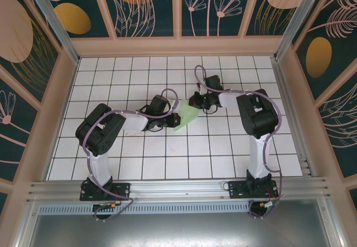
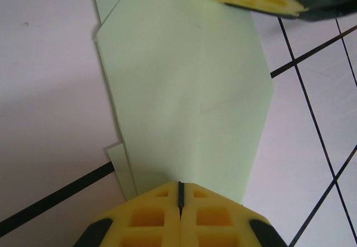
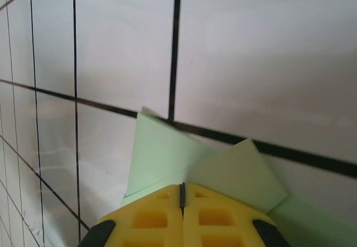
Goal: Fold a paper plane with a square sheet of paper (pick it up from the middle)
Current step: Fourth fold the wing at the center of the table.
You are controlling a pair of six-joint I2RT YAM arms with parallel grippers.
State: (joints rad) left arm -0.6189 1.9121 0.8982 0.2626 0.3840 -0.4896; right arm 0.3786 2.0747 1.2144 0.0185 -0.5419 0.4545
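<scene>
the left end effector [image 2: 180, 188] has its fingers pressed together, with the tips at the near edge of the sheet of paper [image 2: 189, 91]. it cannot be told whether a layer is nipped between them or they only press down on it. the right end effector [image 3: 182, 187] is likewise closed tight. its tips sit at the opposite end of the sheet, where two folded flaps overlap just ahead of it. from above, the two face each other across the paper, near the middle of the bench [image 1: 167, 163].

the main risk, as a judgement, lies in how thin the paper is. if one end effector drags or lifts while the other holds, the sheet could buckle, tear or slide on the smooth bench, and the crease would land crooked. a flap that is not pinned flat could spring open. the closed tips are near each other and could also knock together.

the sheet is pale mint green and partly folded. it has angled edges, a corner point on one side and a narrow under-layer peeking out along the other. it is not yet a finished dart shape, and it appears to lie flat on the bench.
</scene>
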